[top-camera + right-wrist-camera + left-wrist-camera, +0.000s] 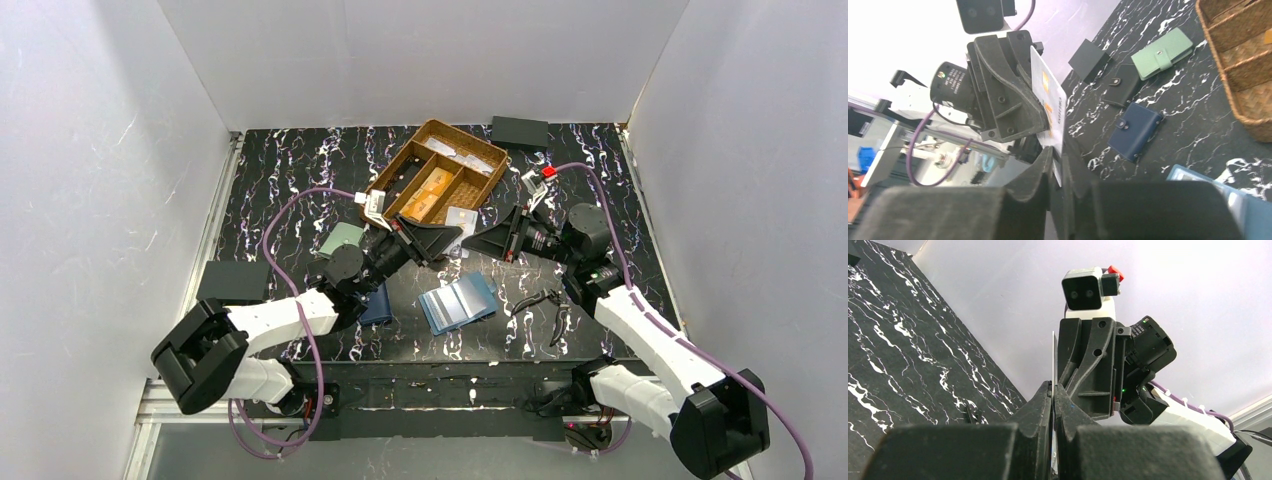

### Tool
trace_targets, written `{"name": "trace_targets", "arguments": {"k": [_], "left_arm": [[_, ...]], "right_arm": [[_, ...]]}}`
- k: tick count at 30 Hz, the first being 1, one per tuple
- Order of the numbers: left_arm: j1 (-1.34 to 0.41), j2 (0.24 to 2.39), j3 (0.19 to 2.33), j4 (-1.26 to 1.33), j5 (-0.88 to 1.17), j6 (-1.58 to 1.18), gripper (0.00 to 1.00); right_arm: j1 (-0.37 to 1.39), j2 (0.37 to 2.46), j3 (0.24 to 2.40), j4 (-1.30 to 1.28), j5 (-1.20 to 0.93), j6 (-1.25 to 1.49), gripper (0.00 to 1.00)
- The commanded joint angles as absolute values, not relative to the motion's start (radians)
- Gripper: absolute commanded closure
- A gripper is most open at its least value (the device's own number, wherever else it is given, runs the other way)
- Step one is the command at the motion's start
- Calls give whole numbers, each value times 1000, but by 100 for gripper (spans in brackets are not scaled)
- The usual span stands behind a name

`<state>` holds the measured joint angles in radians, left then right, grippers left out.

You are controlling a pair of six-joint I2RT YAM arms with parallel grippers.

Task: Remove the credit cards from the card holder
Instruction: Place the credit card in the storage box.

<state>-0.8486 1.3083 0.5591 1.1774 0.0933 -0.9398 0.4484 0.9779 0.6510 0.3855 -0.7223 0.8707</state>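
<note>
A pale credit card [1048, 100] with orange marks hangs in the air between my two grippers, above the table's middle. My left gripper [1053, 386] is shut on it, and the card [1053, 355] shows edge-on above its fingertips. My right gripper [1055, 152] faces it, jaws a narrow gap apart astride the card's near corner. From above, the left gripper [452, 243] and right gripper [472, 243] meet tip to tip. The light blue card holder [458, 302] lies open and flat in front of them, and its corner [1198, 177] also shows in the right wrist view. Orange cards [432, 190] lie in the basket.
A wicker basket [470, 140] with compartments stands at the back. A pale green wallet [1162, 53], a small black wallet [1120, 85] and a navy wallet [1138, 130] lie left of the holder. Black boxes sit at the back [520, 131] and the left [233, 280]. A black tool [540, 300] lies to the right.
</note>
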Motion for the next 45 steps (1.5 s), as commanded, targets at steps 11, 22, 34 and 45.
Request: {"name": "trace_targets", "arguments": {"k": [11,22,34,45], "left_arm": [[-821,1188,480,1071,40,-950,37],[-621,684,364,402,189,-788,7],[-608,550,357,157,185,-703,5],[-607,499,451,-59,132,-617,4]], "right_arm": [[429,966,701,451,-739,825,99],[387,1078,967,-79,-726,79,99],[323,1549,1604,-621,-591,-496,99],[245,1922,2013,-617,-520,-596,99]]}}
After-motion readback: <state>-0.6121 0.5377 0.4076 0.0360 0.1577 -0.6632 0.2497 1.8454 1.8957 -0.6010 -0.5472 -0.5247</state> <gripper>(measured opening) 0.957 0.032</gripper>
